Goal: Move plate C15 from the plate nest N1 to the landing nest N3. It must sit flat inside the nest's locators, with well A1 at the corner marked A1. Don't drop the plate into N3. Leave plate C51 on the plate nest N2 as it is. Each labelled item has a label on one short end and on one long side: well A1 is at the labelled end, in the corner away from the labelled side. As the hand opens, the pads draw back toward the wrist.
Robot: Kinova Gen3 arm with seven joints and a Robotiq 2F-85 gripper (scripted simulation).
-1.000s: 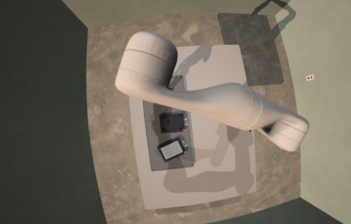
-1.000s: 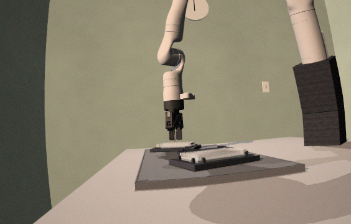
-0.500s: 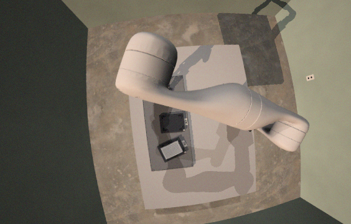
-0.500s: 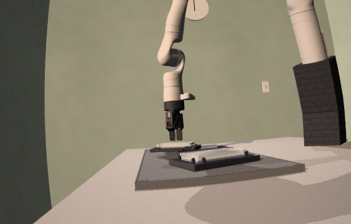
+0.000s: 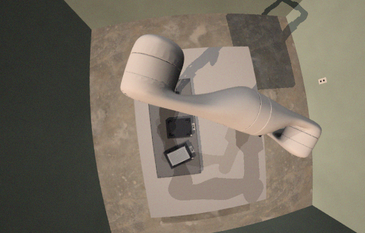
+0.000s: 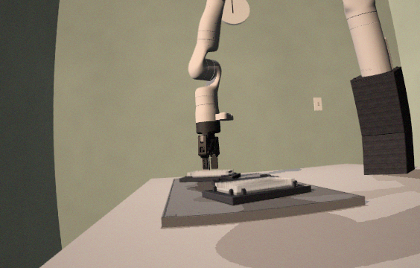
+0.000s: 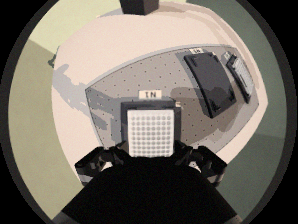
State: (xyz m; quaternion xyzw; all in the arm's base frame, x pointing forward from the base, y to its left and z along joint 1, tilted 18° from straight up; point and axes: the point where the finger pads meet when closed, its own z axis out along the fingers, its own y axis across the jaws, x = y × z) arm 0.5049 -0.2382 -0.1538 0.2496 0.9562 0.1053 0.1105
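Directly below the open gripper (image 6: 210, 168) (image 7: 151, 167), plate C15 (image 6: 210, 173) (image 7: 150, 132) sits in N1 (image 6: 185, 179) (image 7: 125, 120).

White plate C15 (image 6: 210, 173) (image 7: 150, 132) flat in dark nest N1 (image 6: 185, 179) (image 7: 125, 122), gridded with wells, labelled N1 end beyond it

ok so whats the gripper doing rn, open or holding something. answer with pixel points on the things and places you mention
Gripper (image 6: 210, 168) (image 7: 150, 146): open, holding nothing, above plate C15 (image 6: 210, 173) (image 7: 150, 132), which sits in nest N1 (image 7: 126, 125).
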